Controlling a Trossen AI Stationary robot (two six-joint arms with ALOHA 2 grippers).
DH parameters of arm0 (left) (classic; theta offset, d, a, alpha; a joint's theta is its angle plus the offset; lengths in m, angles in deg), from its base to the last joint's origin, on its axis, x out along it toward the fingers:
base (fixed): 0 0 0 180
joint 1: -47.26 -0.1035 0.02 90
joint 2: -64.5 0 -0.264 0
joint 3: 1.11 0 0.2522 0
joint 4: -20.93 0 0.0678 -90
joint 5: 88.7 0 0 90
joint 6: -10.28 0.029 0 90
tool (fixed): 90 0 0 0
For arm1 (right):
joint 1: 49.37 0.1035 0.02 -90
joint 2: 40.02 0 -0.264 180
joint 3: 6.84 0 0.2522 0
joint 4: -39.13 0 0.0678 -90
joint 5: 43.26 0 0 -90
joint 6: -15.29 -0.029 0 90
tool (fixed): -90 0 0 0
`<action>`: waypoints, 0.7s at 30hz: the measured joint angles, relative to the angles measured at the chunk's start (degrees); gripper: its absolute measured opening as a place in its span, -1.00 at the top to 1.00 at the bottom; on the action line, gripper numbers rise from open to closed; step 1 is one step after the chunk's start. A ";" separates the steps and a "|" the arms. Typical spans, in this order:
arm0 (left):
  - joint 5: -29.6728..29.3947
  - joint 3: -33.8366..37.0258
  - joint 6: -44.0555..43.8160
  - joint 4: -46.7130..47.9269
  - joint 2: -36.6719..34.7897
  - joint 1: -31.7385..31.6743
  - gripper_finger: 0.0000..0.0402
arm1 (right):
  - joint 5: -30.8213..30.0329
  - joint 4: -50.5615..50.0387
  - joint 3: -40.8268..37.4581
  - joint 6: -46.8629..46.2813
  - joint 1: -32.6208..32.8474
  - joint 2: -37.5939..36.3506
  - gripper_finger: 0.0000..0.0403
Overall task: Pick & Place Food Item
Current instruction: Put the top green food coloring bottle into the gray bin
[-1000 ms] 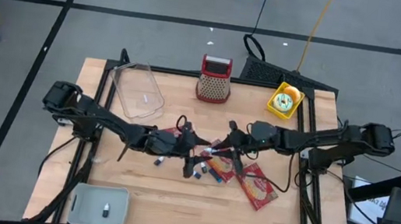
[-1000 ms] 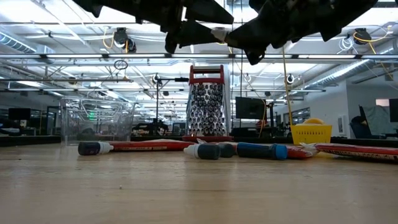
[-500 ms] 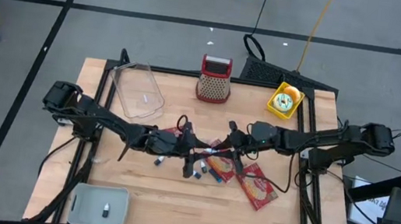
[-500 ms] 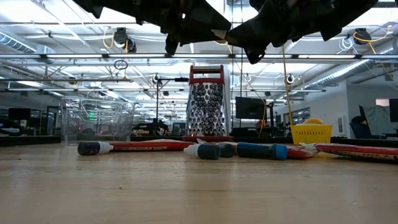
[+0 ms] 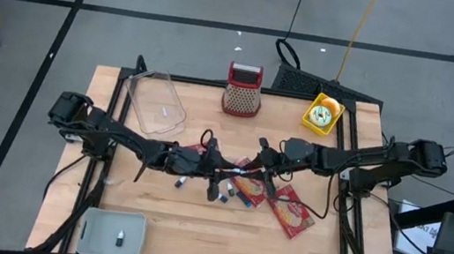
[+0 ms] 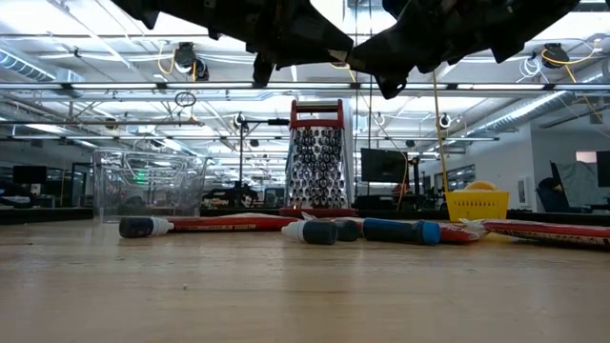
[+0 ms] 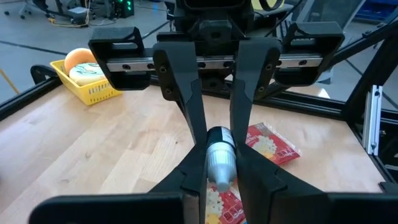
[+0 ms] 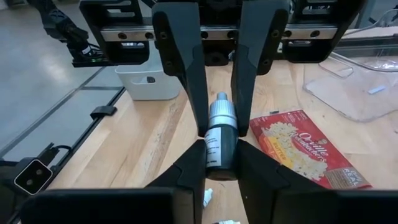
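Near the middle of the high view, both dark arms meet above the light wooden table [image 5: 152, 214], tip to tip. Between them hangs a small dark bottle with a silver-grey cap [image 8: 219, 140], held off the tabletop. The right gripper [image 8: 219, 127] is pinching the bottle's dark labelled body, its two fingers pressed against either side, with the cap pointing away towards the other arm. The left gripper [image 7: 217, 152] has its fingers closed in on the silver cap end of the same bottle, which sits squarely between them at the centre of the left wrist picture; contact looks made on both sides.

In the high view the left gripper [image 5: 214, 168] lies just left of centre and the right gripper [image 5: 250, 168] just right of it, nearly touching. In the low view both show only as dark shapes along the top edge.

On the table below lie flat red popcorn packets [image 8: 308, 152], one lower right of centre in the high view, and several blue-and-white marker-like tubes [image 6: 362, 231] in a row. A metal box grater with a red handle [image 5: 243, 89] stands at upper centre, a clear plastic tub [image 5: 155, 103] to its left, a yellow basket holding round food items [image 5: 322, 114] to its right, and a pale grey tray [image 5: 112, 234] sits at lower left.
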 joint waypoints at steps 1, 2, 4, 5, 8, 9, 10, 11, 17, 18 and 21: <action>0.05 0.00 -0.18 0.72 -0.49 0.00 0.70 | -0.06 -0.09 0.02 -0.26 0.00 0.00 0.63; 0.14 0.00 -0.55 1.71 -1.08 0.11 0.70 | -0.35 -0.09 0.09 -0.36 0.00 0.07 0.59; -0.24 0.00 -1.93 4.66 -2.85 0.53 0.70 | -0.31 -0.84 0.20 -0.44 -0.06 -0.07 0.52; -0.41 0.00 -2.57 6.67 -4.04 0.84 0.69 | -0.26 -1.34 0.16 -0.46 -0.05 -0.09 0.48; -0.47 0.00 -4.89 12.51 -7.77 2.11 0.69 | -0.11 -1.75 0.13 -0.35 0.00 0.08 0.38; -0.49 0.00 -5.70 14.83 -9.13 2.76 0.69 | -0.11 -1.59 0.13 -0.32 -0.02 0.01 0.36; -0.47 0.00 -6.90 17.47 -10.42 3.46 0.69 | -0.12 -1.60 0.13 -0.24 -0.03 -0.02 0.34; -0.47 0.00 -8.33 19.66 -11.49 4.31 0.69 | -0.12 -1.82 0.13 -0.08 -0.07 -0.02 0.32; 0.07 0.00 -23.12 37.00 -16.29 12.34 0.69 | -0.12 -5.79 0.10 1.65 -0.80 0.00 0.27; -0.03 0.00 -26.56 39.97 -16.63 14.09 0.69 | -0.19 -6.45 0.09 1.70 -1.10 0.00 0.27; -0.40 0.00 -38.04 46.92 -16.71 19.42 0.69 | -0.21 -8.10 0.08 1.72 -2.05 0.00 0.27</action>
